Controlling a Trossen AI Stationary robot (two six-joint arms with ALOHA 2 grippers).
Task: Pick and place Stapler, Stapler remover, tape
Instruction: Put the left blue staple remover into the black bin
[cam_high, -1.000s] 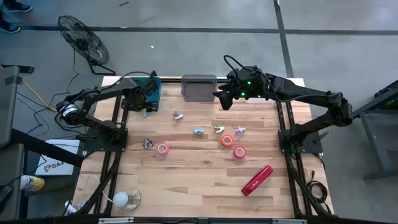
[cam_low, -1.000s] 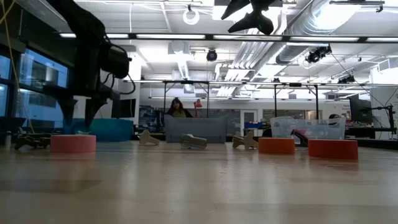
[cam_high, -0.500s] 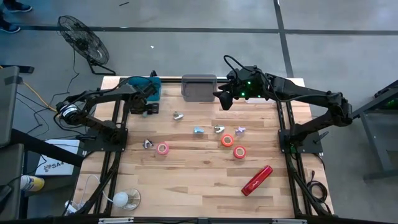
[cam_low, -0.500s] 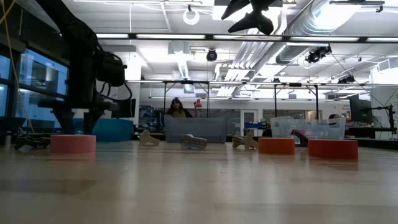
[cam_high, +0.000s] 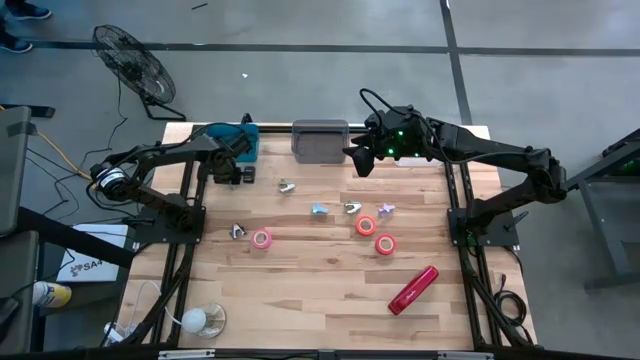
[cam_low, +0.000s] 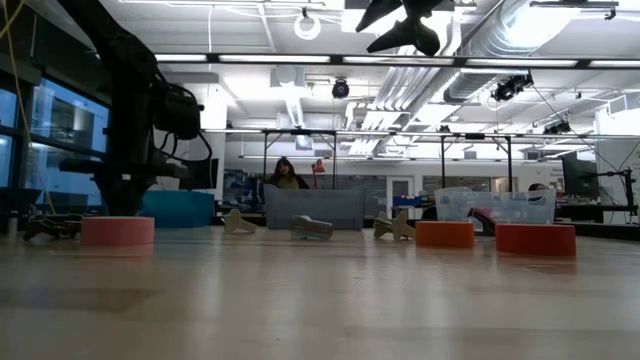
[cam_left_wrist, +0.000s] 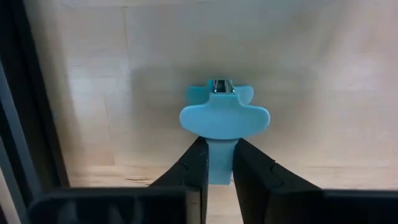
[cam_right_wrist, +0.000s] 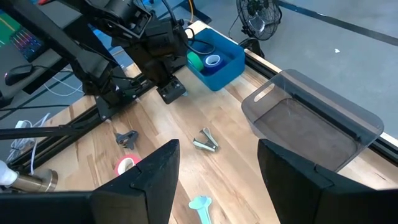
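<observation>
My left gripper (cam_high: 237, 176) points down at the table's far left, next to the blue bin (cam_high: 238, 140). It is shut on a light-blue stapler remover (cam_left_wrist: 224, 117), which the arm hides in the high view. Several more stapler removers (cam_high: 320, 209) lie mid-table. With them are three tape rolls (cam_high: 261, 239) (cam_high: 366, 225) (cam_high: 385, 244), flat on the wood. The red stapler (cam_high: 413, 289) lies near the front right. High over the far middle, my right gripper (cam_right_wrist: 217, 180) hangs open with nothing between its fingers. My left gripper pinches the stapler remover's narrow stem (cam_left_wrist: 219, 163) between its two fingers (cam_left_wrist: 194, 174), below the wide winged head. The fingers come from above, pointing down. The remover lies on the wood beneath them.
A grey bin (cam_high: 320, 140) stands at the far middle beside the blue bin, which holds small items. Black frame rails run along the table's left (cam_high: 185, 250) and right (cam_high: 462, 250) sides. A white bottle-like item with a cable stands at the near left.
My left gripper has sunk a little toward the table and shut its fingers on the light-blue stapler remover. The remover has stayed where it was.
</observation>
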